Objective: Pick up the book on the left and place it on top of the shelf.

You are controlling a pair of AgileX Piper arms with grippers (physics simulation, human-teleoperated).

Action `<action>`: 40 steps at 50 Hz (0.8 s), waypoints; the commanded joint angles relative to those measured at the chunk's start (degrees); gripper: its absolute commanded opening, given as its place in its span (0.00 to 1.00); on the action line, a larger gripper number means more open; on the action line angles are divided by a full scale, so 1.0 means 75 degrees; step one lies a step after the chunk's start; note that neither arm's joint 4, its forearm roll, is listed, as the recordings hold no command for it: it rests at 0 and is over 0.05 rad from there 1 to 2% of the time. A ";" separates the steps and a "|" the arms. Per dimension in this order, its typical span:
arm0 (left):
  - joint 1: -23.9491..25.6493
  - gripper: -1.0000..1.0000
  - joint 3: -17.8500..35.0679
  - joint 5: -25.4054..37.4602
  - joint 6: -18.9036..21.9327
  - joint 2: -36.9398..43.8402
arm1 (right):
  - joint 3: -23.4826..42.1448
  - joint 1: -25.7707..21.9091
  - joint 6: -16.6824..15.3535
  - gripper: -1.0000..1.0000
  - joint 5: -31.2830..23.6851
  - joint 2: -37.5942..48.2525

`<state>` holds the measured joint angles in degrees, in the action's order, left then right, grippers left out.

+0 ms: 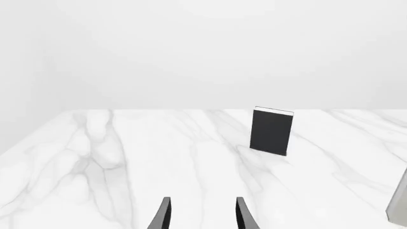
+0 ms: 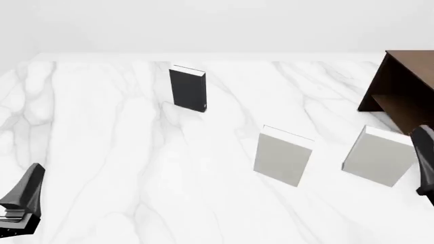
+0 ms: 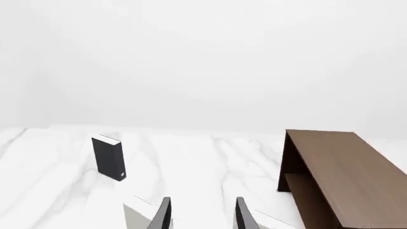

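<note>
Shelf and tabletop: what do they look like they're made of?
Shelf: looks like dark brown wood with a matte finish; faint streaky grain, no glare. Tabletop: looks like white marble with grey veining, smooth; being a render, it may be only a texture.

The black book stands upright on the tabletop, well apart from two grey books and the shelf.

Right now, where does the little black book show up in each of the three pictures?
Front view: black book stands upright, slightly left of centre.
Left wrist view: upright beyond the fingers, right of centre.
Right wrist view: upright at left.
Shared landmark: the marble table.
</note>
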<state>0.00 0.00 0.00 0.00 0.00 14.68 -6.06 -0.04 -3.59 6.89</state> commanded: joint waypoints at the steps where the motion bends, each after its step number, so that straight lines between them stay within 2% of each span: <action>1: 0.0000 1.00 0.0000 0.0000 0.0000 0.0000 | 0.1135 -0.0460 -0.0418 1.00 0.0419 0.1435; 4: 0.0000 1.00 0.0000 0.0000 0.0000 0.0000 | 0.1590 -0.0639 -0.0678 1.00 0.0431 0.1874; 12: 0.0000 1.00 0.0000 0.0000 0.0000 0.0000 | 0.2422 -0.1007 -0.0980 1.00 0.0289 0.2710; 13: 0.0000 1.00 0.0000 0.0000 0.0000 0.0000 | 0.2704 -0.1066 -0.1248 1.00 0.0262 0.2912; 15: 0.0000 1.00 0.0000 0.0000 0.0000 0.0000 | 0.2859 -0.1094 -0.1286 1.00 0.0198 0.3018; 18: 0.0000 1.00 0.0000 0.0000 0.0000 0.0000 | 0.3375 -0.1302 -0.1634 1.00 -0.0050 0.3407; 21: 0.0000 1.00 0.0000 0.0000 0.0000 0.0000 | 0.3778 -0.1478 -0.1786 1.00 -0.0279 0.3844; 25: 0.0000 1.00 0.0000 0.0000 0.0000 0.0000 | 0.4403 -0.1697 -0.1564 1.00 -0.0480 0.4480; 31: 0.0000 1.00 0.0000 0.0000 0.0000 0.0000 | 0.4978 -0.1880 -0.1536 1.00 -0.0628 0.5136; 36: 0.0000 1.00 0.0000 0.0000 0.0000 0.0000 | 0.5212 -0.2087 -0.1807 1.00 -0.0666 0.5760; 39: 0.0000 1.00 0.0000 0.0000 0.0000 0.0000 | 0.5578 -0.2208 -0.1785 1.00 -0.0823 0.6076; 40: 0.0000 1.00 0.0000 0.0000 0.0000 0.0000 | 0.5701 -0.2274 -0.1919 1.00 -0.0892 0.6238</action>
<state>0.00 0.00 0.00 0.00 0.00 50.30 -20.06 -12.22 -7.87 45.04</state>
